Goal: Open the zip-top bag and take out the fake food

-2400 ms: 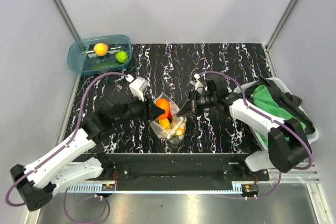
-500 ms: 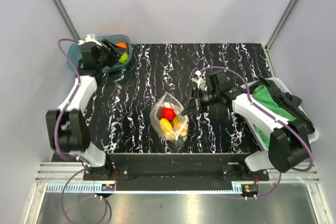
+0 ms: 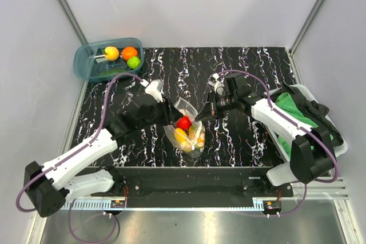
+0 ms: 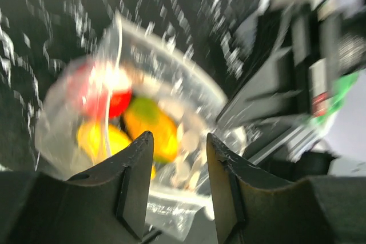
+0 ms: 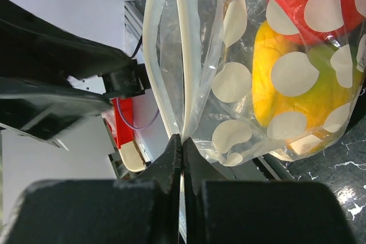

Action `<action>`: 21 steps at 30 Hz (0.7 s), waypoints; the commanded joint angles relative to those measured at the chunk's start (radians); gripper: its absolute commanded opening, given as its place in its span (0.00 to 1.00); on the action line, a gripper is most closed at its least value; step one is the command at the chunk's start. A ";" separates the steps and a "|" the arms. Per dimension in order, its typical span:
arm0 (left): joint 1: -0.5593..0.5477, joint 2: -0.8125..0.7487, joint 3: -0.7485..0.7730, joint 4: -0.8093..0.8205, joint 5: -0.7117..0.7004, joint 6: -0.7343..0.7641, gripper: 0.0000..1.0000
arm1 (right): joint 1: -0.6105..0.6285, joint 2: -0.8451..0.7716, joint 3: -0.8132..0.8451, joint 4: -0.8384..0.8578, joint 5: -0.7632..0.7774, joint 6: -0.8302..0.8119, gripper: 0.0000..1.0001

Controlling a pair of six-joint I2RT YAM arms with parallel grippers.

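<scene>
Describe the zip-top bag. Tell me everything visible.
The zip-top bag is clear crinkly plastic printed with pale dots, sitting mouth open on the black marbled table, near its front edge. Red, yellow and orange fake food sits inside. The right gripper is shut on its zip rim; the open left gripper faces its mouth.

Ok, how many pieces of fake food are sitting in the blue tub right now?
4: a yellow-orange fruit at the left, an orange one beside it, a lime-green one just nearer, and a long dark-green one at the near side. The blue tub seems to hide none.
</scene>
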 commanded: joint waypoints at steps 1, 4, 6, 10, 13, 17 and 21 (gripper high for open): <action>-0.060 0.083 0.043 -0.050 -0.075 0.005 0.44 | 0.000 -0.008 0.020 0.039 0.009 0.053 0.00; -0.080 0.176 0.103 -0.068 -0.067 -0.016 0.44 | 0.010 -0.025 -0.006 0.067 0.026 0.094 0.00; -0.080 0.215 0.133 -0.071 -0.048 -0.025 0.42 | 0.019 -0.043 -0.022 0.096 0.040 0.114 0.00; -0.081 0.304 0.166 -0.094 -0.032 -0.029 0.42 | 0.046 -0.063 -0.016 0.104 0.059 0.137 0.00; -0.081 0.339 0.175 -0.097 -0.038 -0.030 0.42 | 0.056 -0.067 -0.008 0.104 0.065 0.137 0.00; -0.080 0.410 0.161 -0.120 -0.032 -0.038 0.40 | 0.058 -0.080 -0.011 0.104 0.078 0.140 0.00; -0.080 0.410 0.105 -0.125 -0.027 -0.055 0.36 | 0.058 -0.096 -0.019 0.107 0.086 0.140 0.00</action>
